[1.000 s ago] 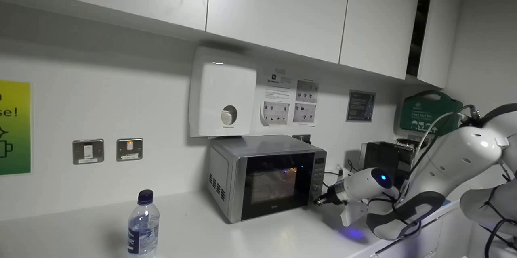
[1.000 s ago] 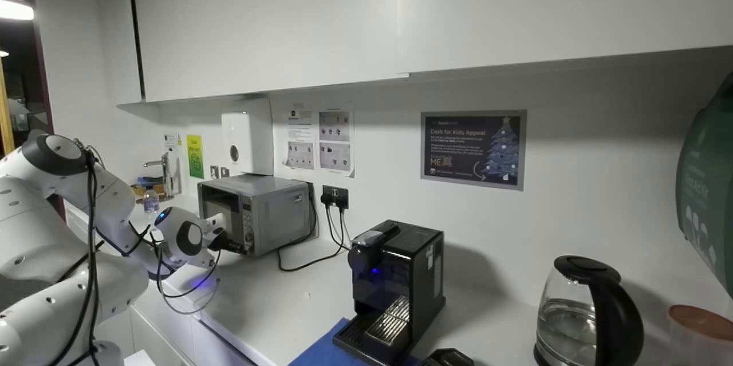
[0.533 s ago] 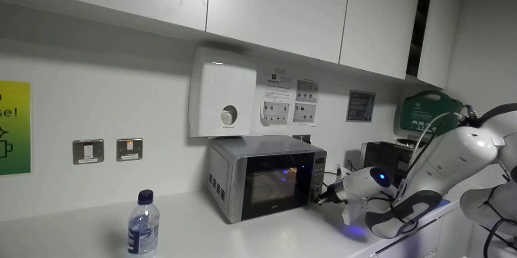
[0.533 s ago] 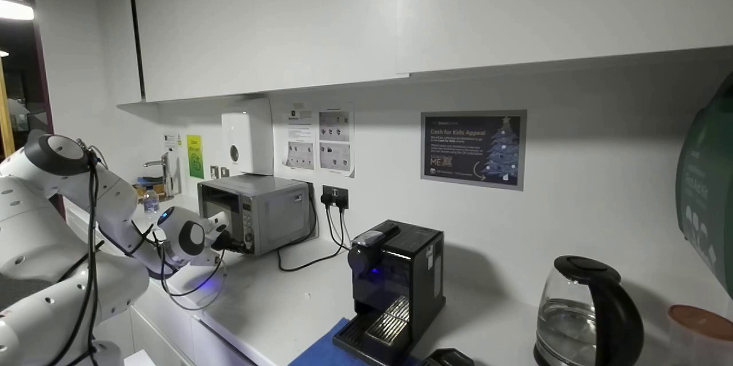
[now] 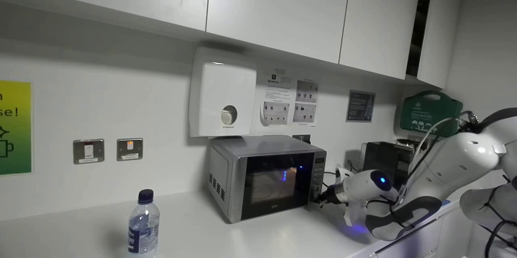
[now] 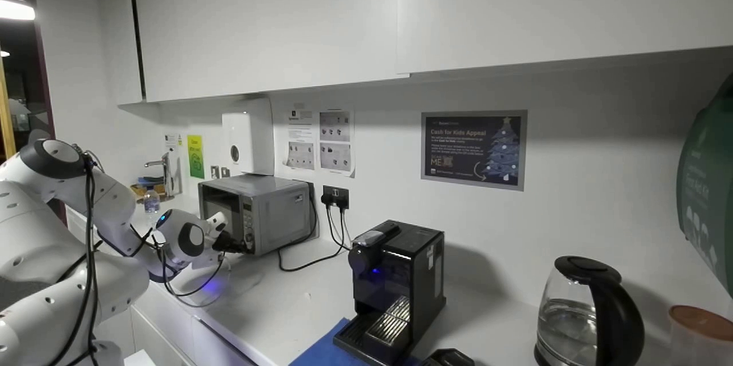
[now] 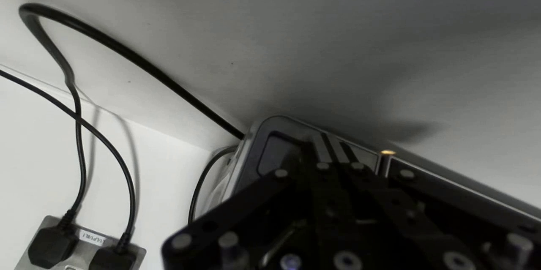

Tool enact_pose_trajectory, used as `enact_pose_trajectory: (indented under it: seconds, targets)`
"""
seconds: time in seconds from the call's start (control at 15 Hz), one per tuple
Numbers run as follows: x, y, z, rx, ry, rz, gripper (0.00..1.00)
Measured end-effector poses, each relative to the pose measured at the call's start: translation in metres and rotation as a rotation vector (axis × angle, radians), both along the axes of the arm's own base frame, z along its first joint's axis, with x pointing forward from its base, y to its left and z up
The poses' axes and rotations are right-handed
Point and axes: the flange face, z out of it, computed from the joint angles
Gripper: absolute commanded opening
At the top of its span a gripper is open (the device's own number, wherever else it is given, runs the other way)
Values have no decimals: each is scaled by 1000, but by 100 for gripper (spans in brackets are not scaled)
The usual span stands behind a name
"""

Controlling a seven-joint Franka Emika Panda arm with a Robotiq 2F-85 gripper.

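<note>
Wrist view of microwave (image 7: 274, 151): the lower end of its control panel (image 5: 318, 173) faced the hand (image 7: 330, 149), which covered much of the front.
Hand: narrow, both fingers drawn together; in both exterior views the tips sat low by the microwave's panel-side corner, and whether they touched it could not be told.
Microwave place: on the bench (image 5: 278, 238), back toward the wall (image 5: 153, 104), door (image 5: 252, 205) closed, orange and blue glints in its glass.
Cord (image 7: 143, 65): black, ran from behind the microwave, looped over the bench and rose to a plug (image 7: 53, 246); a second plug (image 7: 112, 257) sat beside it.
Arm (image 5: 456, 165): white, low over the bench edge, a blue light glowing near its wrist.
Coffee machine (image 6: 424, 280): black, farther along the bench, a blue mat (image 6: 318, 349) beside its base; a kettle (image 6: 564, 326) with water stood beyond, near a tub (image 6: 698, 349) with an orange-brown lid.
Bottle (image 5: 143, 225): upright, dark-capped, well apart on the microwave's opposite side.
Above: towel dispenser (image 5: 224, 92), paper notices (image 5: 291, 100) beside it, cupboards (image 5: 278, 11) overhead.
</note>
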Motion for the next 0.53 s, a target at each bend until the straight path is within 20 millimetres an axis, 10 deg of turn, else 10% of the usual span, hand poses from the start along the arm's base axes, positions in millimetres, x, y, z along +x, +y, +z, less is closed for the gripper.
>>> enact_pose_trajectory:
  seconds: [0.53]
  targets:
    - [-1,8,0,-97,-69,50,0]
